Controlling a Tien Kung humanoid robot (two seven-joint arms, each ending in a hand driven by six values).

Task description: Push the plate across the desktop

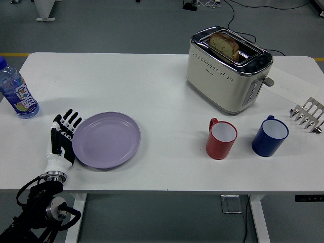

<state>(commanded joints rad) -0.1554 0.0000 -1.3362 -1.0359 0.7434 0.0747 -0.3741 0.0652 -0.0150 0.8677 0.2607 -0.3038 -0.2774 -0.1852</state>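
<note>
The left hand [62, 139], fingers straight and holding nothing, presses flat against the left rim of the purple plate [106, 139] on the white table [152, 101].

Far right: toaster [229, 69] holding bread slice [224, 44]. Near right: red mug [221, 138], blue mug [270, 136], toast rack [308, 114]. Far left: water bottle [16, 91].

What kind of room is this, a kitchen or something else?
Probably a lab or workshop staged as a breakfast setting: a white desk on grey flooring, cables behind the toaster, and a robot's left hand against a purple plate.
</note>
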